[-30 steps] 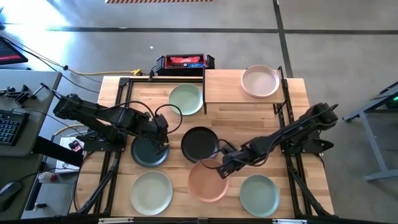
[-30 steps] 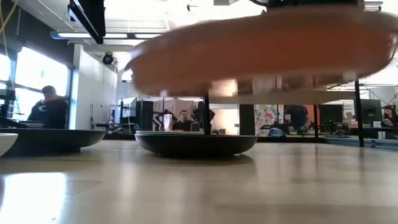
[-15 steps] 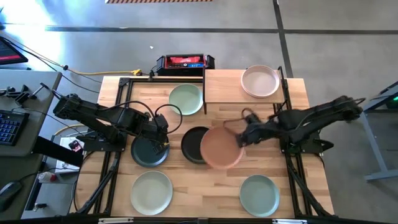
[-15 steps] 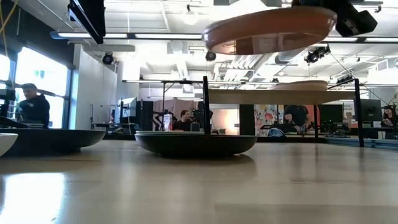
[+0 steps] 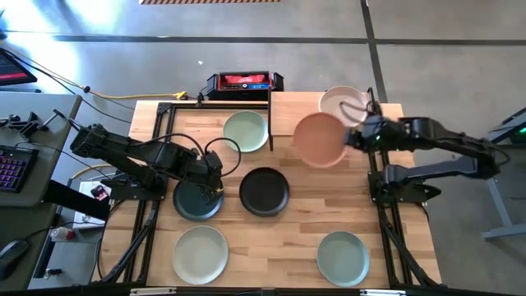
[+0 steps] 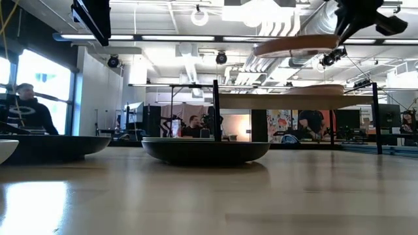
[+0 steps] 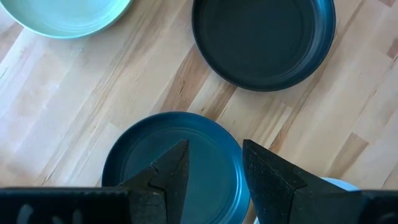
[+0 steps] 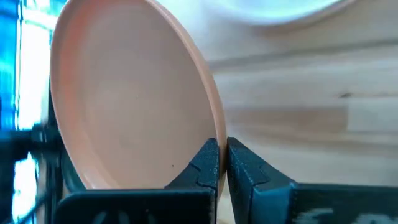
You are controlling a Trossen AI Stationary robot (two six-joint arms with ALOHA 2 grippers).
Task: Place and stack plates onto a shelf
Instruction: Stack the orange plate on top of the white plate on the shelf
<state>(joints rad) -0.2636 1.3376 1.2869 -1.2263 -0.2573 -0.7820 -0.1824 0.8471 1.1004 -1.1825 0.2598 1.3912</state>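
The right gripper point(image 5: 352, 137) is pinched tight on the rim of the terracotta plate point(image 5: 320, 139), carrying it in the air over the shelf point(image 5: 288, 115), just beside the pink plate point(image 5: 339, 100) already sitting there. In the right wrist view the fingers point(image 8: 239, 167) clamp the plate's edge with barely a gap. It's a round, shallow, matte plate, bare inside.

The left gripper point(image 5: 215, 185) hangs over the dark teal plate point(image 5: 197, 201) on the desk point(image 5: 312, 214), jaws a little apart and holding nothing. The black plate point(image 5: 264, 191) lies close by, mid-desk
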